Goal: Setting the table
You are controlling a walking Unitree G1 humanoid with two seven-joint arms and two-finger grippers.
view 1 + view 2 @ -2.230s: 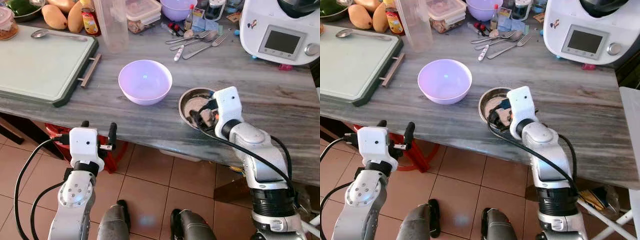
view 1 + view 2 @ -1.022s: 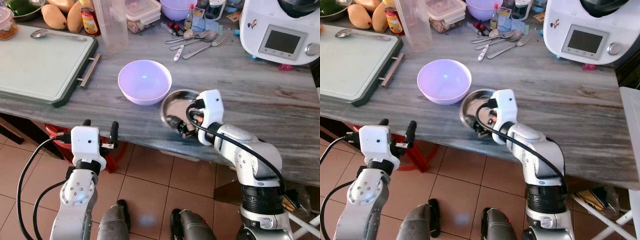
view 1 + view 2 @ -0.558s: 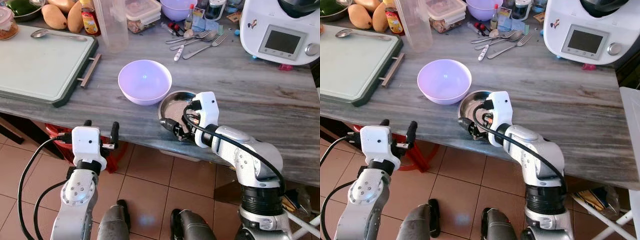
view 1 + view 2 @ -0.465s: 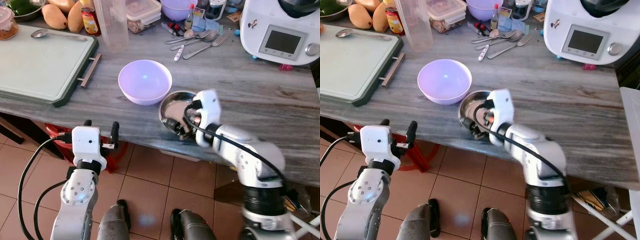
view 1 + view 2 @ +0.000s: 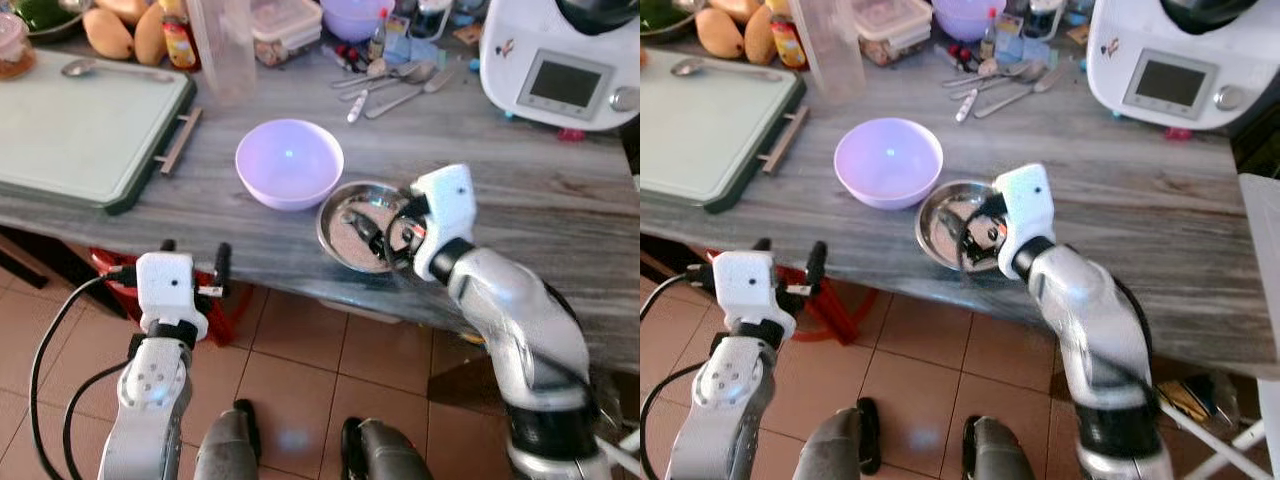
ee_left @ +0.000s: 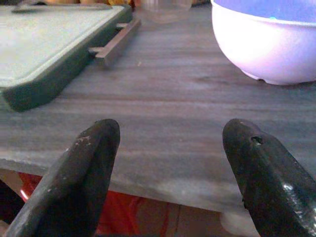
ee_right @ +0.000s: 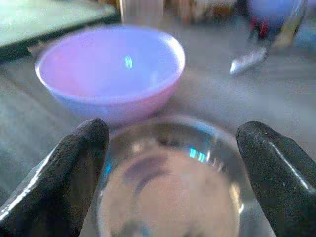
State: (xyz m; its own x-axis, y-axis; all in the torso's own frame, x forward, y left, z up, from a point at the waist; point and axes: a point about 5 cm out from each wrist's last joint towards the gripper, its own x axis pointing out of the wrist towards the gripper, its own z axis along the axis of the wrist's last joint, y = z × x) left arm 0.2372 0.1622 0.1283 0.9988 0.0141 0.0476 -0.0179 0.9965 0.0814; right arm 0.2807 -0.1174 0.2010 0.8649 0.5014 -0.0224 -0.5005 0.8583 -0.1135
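A shallow steel bowl [image 5: 345,232] sits near the counter's front edge, right beside a lilac plastic bowl [image 5: 290,160]. My right gripper [image 5: 378,235] hovers just over the steel bowl's right half. It is open: in the right wrist view its black fingers [image 7: 74,173] spread wide on either side of the steel bowl [image 7: 168,192], with the lilac bowl [image 7: 111,74] beyond. My left gripper [image 5: 195,262] is open and empty, held just in front of the counter edge, pointing at the lilac bowl [image 6: 266,44].
A green cutting board [image 5: 80,120] with a spoon lies at the left. Loose cutlery [image 5: 390,85], a clear jug [image 5: 225,50], mangoes [image 5: 110,30] and containers crowd the back. A white kitchen appliance [image 5: 560,60] stands at the back right. Tiled floor lies below the counter edge.
The right gripper slid the steel bowl left until it sat beside the lilac bowl, then the wrist swung back to the right and up. The left arm barely moved.
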